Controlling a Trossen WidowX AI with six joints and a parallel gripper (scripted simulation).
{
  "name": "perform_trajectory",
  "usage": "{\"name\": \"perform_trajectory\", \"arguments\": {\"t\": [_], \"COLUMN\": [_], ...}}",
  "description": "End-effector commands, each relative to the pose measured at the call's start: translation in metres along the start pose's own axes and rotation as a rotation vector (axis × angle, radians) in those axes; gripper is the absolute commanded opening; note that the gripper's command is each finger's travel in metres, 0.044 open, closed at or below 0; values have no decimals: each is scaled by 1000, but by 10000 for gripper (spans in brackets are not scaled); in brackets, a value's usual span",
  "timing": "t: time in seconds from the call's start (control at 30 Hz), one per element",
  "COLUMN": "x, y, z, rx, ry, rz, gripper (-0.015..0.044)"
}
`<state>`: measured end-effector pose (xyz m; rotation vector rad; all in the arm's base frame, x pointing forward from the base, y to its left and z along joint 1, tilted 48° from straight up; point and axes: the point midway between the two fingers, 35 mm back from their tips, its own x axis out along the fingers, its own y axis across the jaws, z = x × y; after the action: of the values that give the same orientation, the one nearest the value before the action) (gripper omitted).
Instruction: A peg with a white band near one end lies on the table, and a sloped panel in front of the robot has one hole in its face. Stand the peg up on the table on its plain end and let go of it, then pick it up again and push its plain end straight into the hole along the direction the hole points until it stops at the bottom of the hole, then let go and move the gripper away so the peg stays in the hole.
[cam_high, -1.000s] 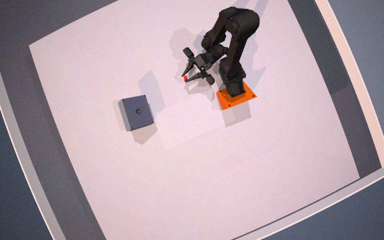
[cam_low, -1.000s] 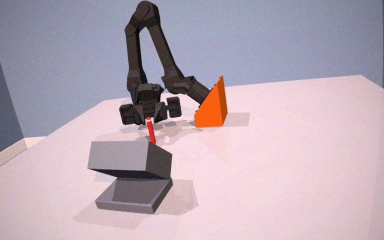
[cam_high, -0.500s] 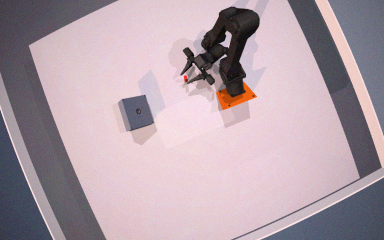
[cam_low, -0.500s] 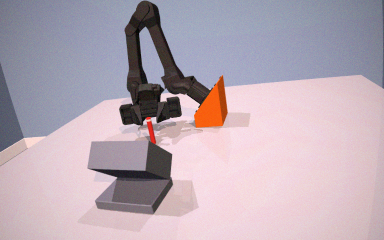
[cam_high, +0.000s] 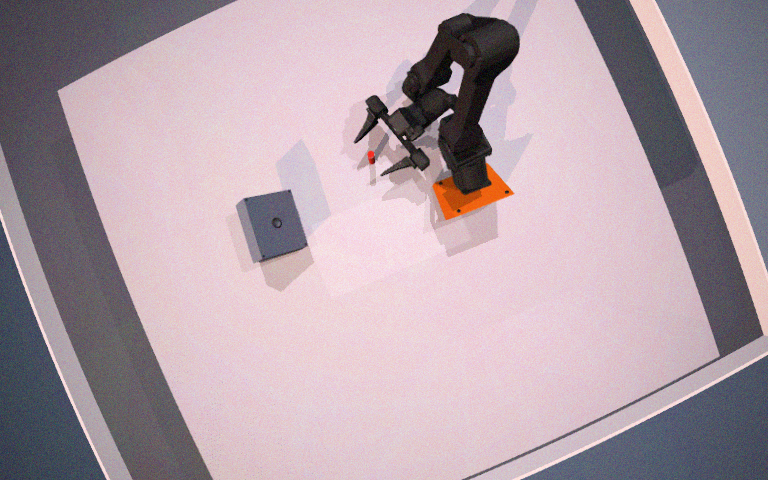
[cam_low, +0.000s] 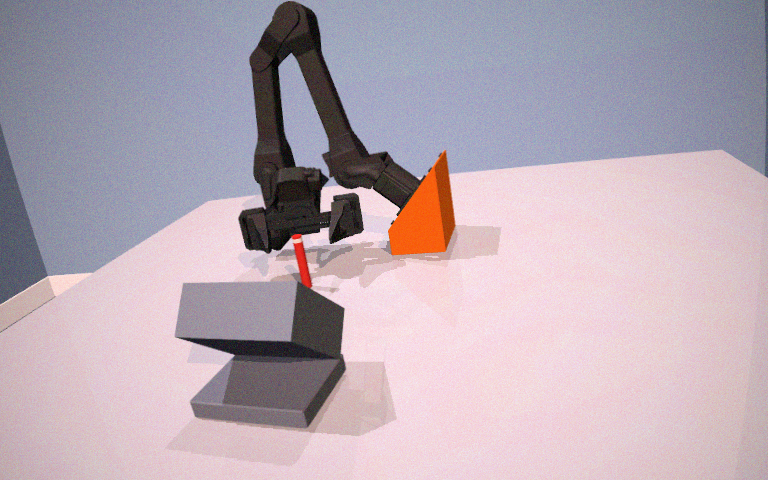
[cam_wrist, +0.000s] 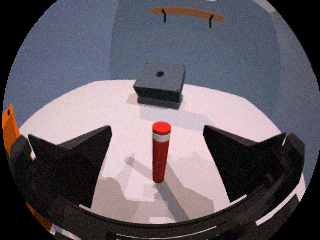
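The red peg (cam_high: 370, 157) (cam_low: 303, 263) (cam_wrist: 159, 157) stands upright on the table, its white-banded end up and its plain end down. My gripper (cam_high: 368, 159) (cam_low: 299, 240) (cam_wrist: 158, 130) is wide open, with one finger on each side of the peg and a gap to it on both sides. Neither finger touches the peg. The grey sloped panel (cam_high: 266, 240) (cam_low: 237, 311) (cam_wrist: 172, 85) stands apart from the peg. Its single hole (cam_high: 276, 223) (cam_wrist: 160, 74) looks empty; the exterior view shows the panel's back, so the hole is hidden there.
The arm's orange wedge base (cam_high: 500, 189) (cam_low: 421, 226) (cam_wrist: 10, 131) stands on the table (cam_high: 453, 350) (cam_low: 538, 367), to one side of the gripper. The panel block has an overhanging upper part above a flat foot (cam_low: 249, 414). A raised rim runs around the outer edge in the top view.
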<state>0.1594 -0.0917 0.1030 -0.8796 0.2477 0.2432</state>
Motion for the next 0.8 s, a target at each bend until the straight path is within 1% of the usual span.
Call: {"name": "perform_trajectory", "arguments": {"t": [0.0,0.2,0.4,0.57,0.77], "x": [4,16,23,27,28], "y": [4,20,32,38,40], "z": [3,15,28,39,54], "rx": [-1,-26,-74,-125,-185], "ry": [2,32,89,145,204], "rz": [47,228,364,429,447], "gripper": [440,440,440,440,440]}}
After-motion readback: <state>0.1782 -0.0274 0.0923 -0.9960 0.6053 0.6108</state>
